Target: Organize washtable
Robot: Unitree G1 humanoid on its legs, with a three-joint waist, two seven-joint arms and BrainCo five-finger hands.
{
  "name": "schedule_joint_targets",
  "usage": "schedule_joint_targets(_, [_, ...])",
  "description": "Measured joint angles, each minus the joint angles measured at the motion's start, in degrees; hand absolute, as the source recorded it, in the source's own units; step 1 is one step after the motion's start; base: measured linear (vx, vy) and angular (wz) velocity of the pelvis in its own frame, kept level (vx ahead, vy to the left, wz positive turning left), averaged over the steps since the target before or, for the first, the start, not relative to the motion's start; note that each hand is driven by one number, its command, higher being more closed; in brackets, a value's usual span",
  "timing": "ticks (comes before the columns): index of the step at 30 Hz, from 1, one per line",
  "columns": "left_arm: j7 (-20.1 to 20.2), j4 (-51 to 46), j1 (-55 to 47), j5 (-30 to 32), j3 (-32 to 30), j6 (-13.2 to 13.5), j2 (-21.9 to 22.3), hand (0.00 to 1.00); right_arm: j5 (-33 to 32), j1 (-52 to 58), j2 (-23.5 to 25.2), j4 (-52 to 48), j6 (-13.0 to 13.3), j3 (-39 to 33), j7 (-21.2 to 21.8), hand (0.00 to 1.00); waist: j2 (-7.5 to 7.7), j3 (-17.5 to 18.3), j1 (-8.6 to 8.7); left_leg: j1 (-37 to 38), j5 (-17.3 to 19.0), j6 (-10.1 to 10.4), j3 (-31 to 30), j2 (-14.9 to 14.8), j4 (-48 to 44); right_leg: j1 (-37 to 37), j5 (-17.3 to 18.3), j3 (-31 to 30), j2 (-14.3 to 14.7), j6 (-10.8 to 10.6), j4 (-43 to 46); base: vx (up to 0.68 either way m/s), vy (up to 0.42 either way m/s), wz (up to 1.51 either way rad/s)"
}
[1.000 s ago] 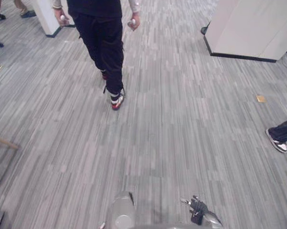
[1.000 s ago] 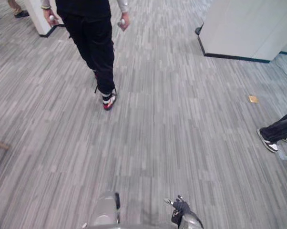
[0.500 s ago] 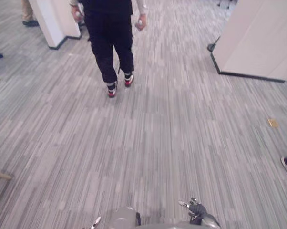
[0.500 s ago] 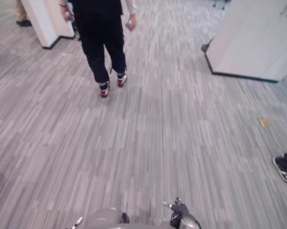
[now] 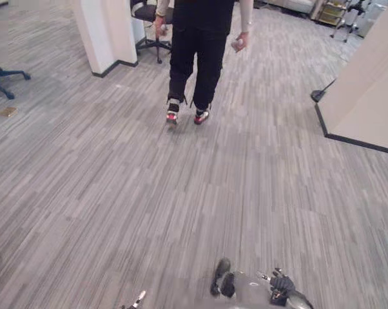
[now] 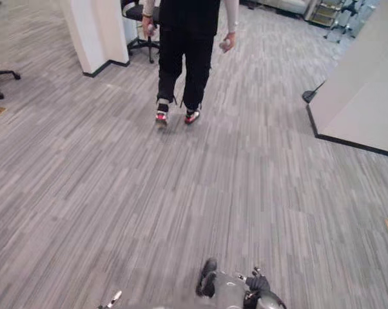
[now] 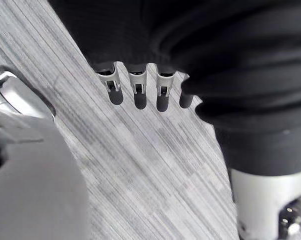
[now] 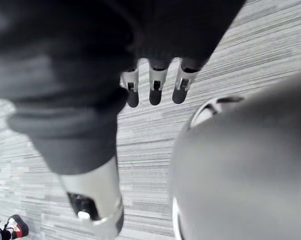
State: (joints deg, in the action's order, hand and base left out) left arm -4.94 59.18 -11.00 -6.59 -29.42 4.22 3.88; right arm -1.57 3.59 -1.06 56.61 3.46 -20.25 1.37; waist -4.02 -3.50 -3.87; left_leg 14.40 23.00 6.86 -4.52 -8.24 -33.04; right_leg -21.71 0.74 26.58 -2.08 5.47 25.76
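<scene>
Grey carpet [image 5: 116, 193] lies beneath the left hand [image 7: 135, 90] and right hand [image 8: 155, 85], each with fingers hanging straight.

The floor [image 5: 116, 193] is grey, in fine pale and dark streaks. The person [image 5: 197, 38] wears black trousers and red-and-white shoes [image 5: 173, 116]. Left of the person, a white pillar [image 5: 107, 32] has a dark base. The left robot hand [image 7: 138, 80] has silver, dark-tipped fingers [image 7: 163, 92].

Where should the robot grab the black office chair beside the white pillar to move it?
Likely the seat's near rim, coming from the open floor in front. The office chair shows its seat and star base, its back is cut off by the frame, and the white pillar closes off one side.
</scene>
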Motion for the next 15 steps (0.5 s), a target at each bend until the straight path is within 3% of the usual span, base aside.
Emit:
schedule_joint_targets(1, [0.0, -0.2, 0.1, 0.0, -1.1, 0.1, 0.5, 0.0, 0.0, -0.2, 0.1, 0.0, 0.0, 0.2, 0.0, 0.0, -0.3, -0.1, 0.01, -1.9, -5.0, -3.1, 0.2, 1.0, -4.6, 0.7, 1.3, -0.1, 0.0, -0.1, 0.8, 0.79, -0.124, -0.42])
schedule_joint_targets(2, [0.0, 0.0, 0.1, 0.0, -2.6, -0.1, 1.0, 0.0, 0.1, -0.2, -0.1, 0.0, 0.1, 1.1, 0.1, 0.0, -0.47, 0.1, -0.09, -6.4, -18.9, -4.6, 1.3, 1.5, -14.7, 4.4, 2.9, -1.0, 1.6, -0.5, -1.9, 0.85, -0.079, -0.8])
schedule_joint_targets(3, [0.0, 0.7, -0.5, 0.0, -2.6, -0.2, 0.8, 0.0, 0.0, -1.1, -0.4, 0.6, 0.1, 2.0, 0.0, 0.0, -1.59, -0.1, -0.77, -11.5, -27.7, -2.2, 3.0, -0.2, -24.7, 8.5, 2.9, -3.6, 4.1, -0.6, -6.5, 0.82, -0.06, -0.88])
schedule_joint_targets(4, [0.1, 1.0, -0.5, 0.0, -2.6, -0.2, 0.5, 0.0, 0.0, -1.9, -0.4, 1.5, 0.1, 2.4, 0.0, 0.0, -1.97, -0.3, -0.94, -14.7, -24.9, -3.9, 4.6, -1.5, -30.3, 10.4, 2.9, -4.6, 5.2, -0.6, -8.2, 0.78, 0.0, -0.97])
schedule_joint_targets(5, [0.0, 1.0, -0.5, 0.0, -2.6, -0.2, -0.5, 0.0, 0.0, -3.1, 0.2, 4.4, 0.0, 2.8, 0.0, 0.0, -1.29, -0.7, -1.8, -20.3, -18.5, -7.0, 6.9, -3.4, -38.0, 14.1, 2.9, -6.8, 6.0, -0.6, -10.8, 0.38, 0.002, -0.7])
schedule_joint_targets(6, [0.0, 1.0, -0.5, -0.1, -2.6, -0.2, -1.0, 0.0, 0.0, -3.8, 0.5, 5.9, -0.1, 3.0, 0.0, 0.0, -0.42, -1.2, -2.05, -22.2, -16.1, -7.4, 7.6, -3.7, -39.4, 16.1, 2.9, -8.2, 6.0, -0.6, -12.0, 0.61, 0.064, -0.78])
schedule_joint_targets(7, [0.0, 1.0, -1.0, -0.3, -2.5, -0.3, -1.9, 0.0, 0.0, -4.4, 1.0, 7.9, -0.1, 3.4, -0.1, 0.0, 1.41, -2.1, -2.99, -25.9, -12.1, -7.3, 8.0, -3.8, -38.4, 19.9, 2.8, -10.1, 5.1, -0.7, -14.3, 0.55, 0.133, -0.7])
schedule_joint_targets(8, [0.0, 1.0, -1.8, -0.7, -2.5, -0.2, -2.3, 0.0, 0.0, -4.4, 2.2, 8.6, 0.0, 3.3, -0.1, 0.0, 2.88, -2.8, -3.26, -29.1, -8.8, -6.3, 8.0, -4.8, -33.8, 23.0, 2.9, -11.4, 4.1, -1.0, -16.0, 0.65, 0.176, -0.65])
schedule_joint_targets(9, [-0.1, 1.0, -2.0, -0.9, -2.5, -0.3, -2.4, 0.0, 0.0, -4.5, 2.4, 9.1, 0.1, 3.2, -0.1, 0.0, 3.49, -3.1, -3.33, -30.5, -7.9, -5.5, 8.0, -5.4, -29.8, 24.4, 3.1, -11.6, 3.4, -2.1, -16.6, 0.46, 0.22, -0.52])
schedule_joint_targets(10, [-0.1, 1.0, -2.5, -1.5, -2.0, -0.4, -2.5, 0.0, 0.0, -4.5, 2.4, 9.5, 0.2, 3.2, -0.2, 0.0, 4.38, -3.3, -3.09, -31.8, -7.6, -4.6, 8.1, -5.8, -17.9, 26.1, 4.5, -11.9, 2.1, -5.1, -17.4, 0.4, 0.286, -0.33])
schedule_joint_targets(11, [-0.1, 1.0, -2.8, -1.8, -0.6, -0.5, -2.2, 0.0, 0.0, -4.2, 1.9, 9.5, 0.4, 3.2, -0.2, 0.0, 3.13, -3.2, -3.05, -31.7, -9.7, -3.0, 7.3, -7.0, -2.2, 27.2, 6.0, -12.2, 2.0, -7.8, -17.3, 0.39, 0.325, -0.25])
schedule_joint_targets(12, [-0.1, 1.3, -2.4, -1.8, 0.3, -0.6, -2.8, 0.0, 0.0, -4.4, 1.6, 9.7, 0.5, 3.2, -0.5, 0.0, 3.25, -3.6, -3.18, -31.1, -9.9, -3.1, 7.7, -6.4, -2.3, 27.8, 6.8, -12.8, 1.1, -9.1, -16.8, 0.39, 0.341, 0.04])
schedule_joint_targets(13, [-0.1, 1.0, -2.4, -1.8, 1.0, -0.3, -4.3, 0.0, 0.1, -4.2, 2.7, 10.2, 0.1, 3.3, -0.4, 0.0, 6.43, -2.7, -2.89, -29.4, -10.7, -3.9, 8.1, -3.0, 1.7, 27.5, 6.5, -12.6, -1.3, -8.9, -17.0, 0.38, 0.283, 0.36])
schedule_joint_targets(14, [-0.2, 0.9, -2.2, -1.8, 2.5, 0.6, -5.9, 0.0, 0.1, -3.8, 3.0, 10.6, 0.2, 3.1, -0.5, 0.0, 8.06, -2.2, -2.08, -28.9, -11.1, -4.3, 7.9, -0.9, 3.5, 27.5, 5.6, -12.4, -2.0, -8.9, -17.9, 0.36, 0.226, 0.47])
schedule_joint_targets(15, [-0.2, 0.9, -2.1, -1.8, 2.8, 0.7, -6.3, 0.0, 0.1, -3.7, 2.9, 11.0, 0.2, 2.8, -0.6, 0.0, 8.31, -2.0, -1.85, -28.8, -11.0, -4.3, 7.9, -0.1, 3.5, 27.6, 5.1, -12.0, -2.3, -8.4, -18.1, 0.3, 0.172, 0.39])
